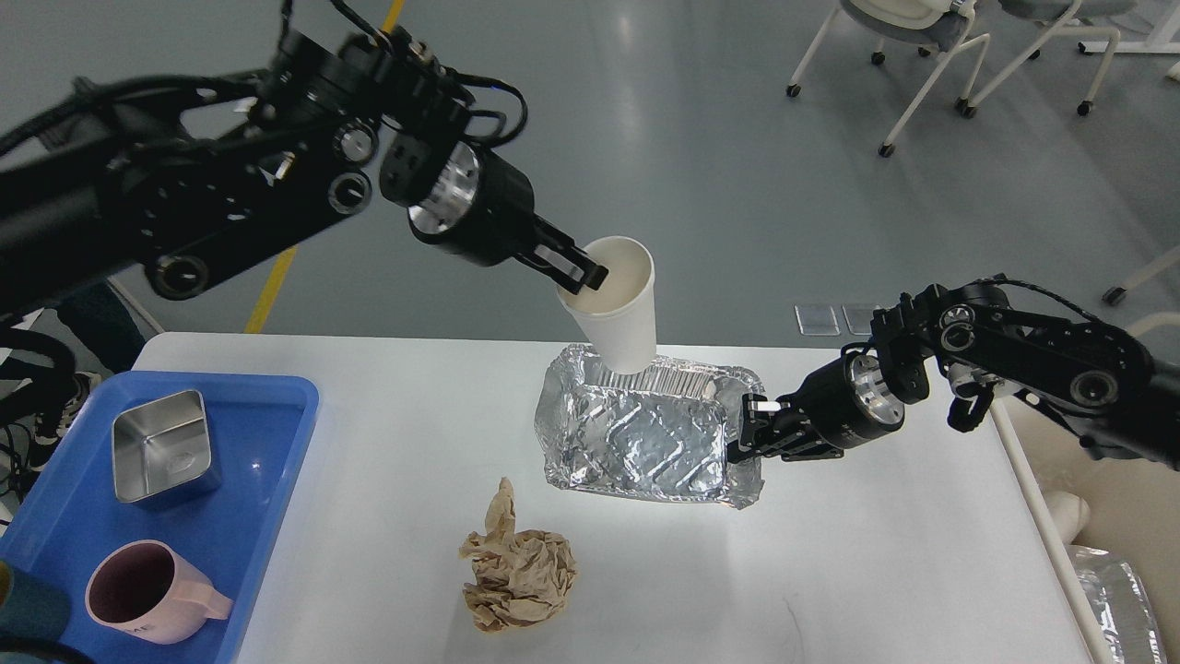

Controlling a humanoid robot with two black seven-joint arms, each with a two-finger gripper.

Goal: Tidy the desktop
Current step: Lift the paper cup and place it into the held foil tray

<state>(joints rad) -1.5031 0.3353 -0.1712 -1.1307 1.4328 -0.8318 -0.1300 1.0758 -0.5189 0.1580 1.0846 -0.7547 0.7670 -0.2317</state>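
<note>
The white desktop [830, 572] fills the lower view. My left gripper [583, 273] is shut on the rim of a white paper cup [619, 309] and holds it tilted in the air above the far edge of a foil tray [645, 433]. My right gripper [749, 432] is shut on the foil tray's right rim; the tray sits on the desktop at centre. A crumpled brown paper ball [518, 572] lies on the desktop in front of the tray.
A blue plastic tray [267, 480] at the left holds a square steel container [164, 447] and a pink mug [147, 592]. A cream bin [1106, 516] with foil inside stands off the right edge. Chairs [931, 46] stand far back.
</note>
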